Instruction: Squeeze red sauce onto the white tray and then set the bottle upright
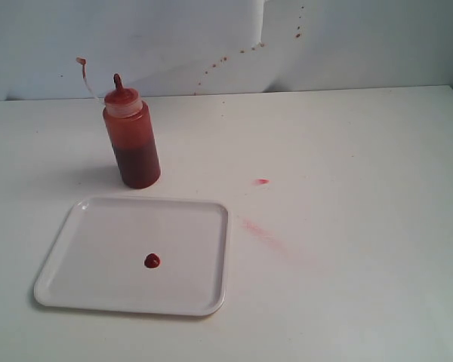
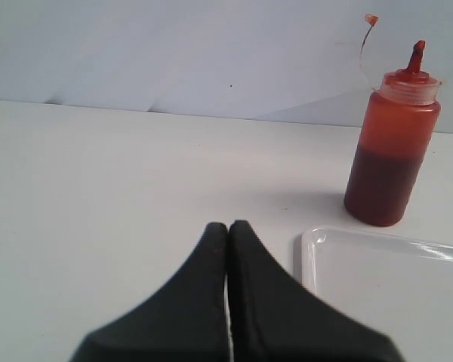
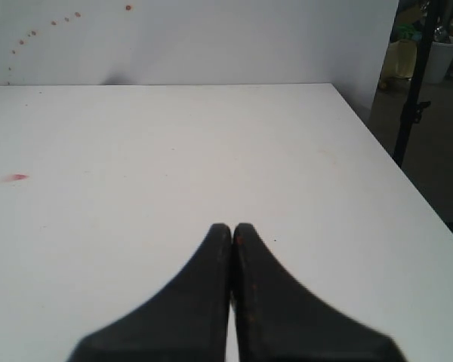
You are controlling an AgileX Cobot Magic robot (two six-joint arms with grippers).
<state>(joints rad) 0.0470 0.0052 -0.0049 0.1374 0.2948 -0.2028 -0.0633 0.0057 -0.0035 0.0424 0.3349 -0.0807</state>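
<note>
left wrist: white tray (image 2: 392,294) cut off by 2 picture edges (only 1 corner shows) | left end effector (image 2: 228,226) blurred, base cut off | right end effector (image 3: 232,228) likewise | objects (image 3: 430,45) beyond tabletop (image 3: 174,151) too blurred to identify

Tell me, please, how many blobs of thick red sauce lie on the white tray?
1. The round glossy dark-red sauce blob lies near the middle of the flat rectangular white plastic tray, clear of its rim. The tray shows whole, so none is hidden.
</note>
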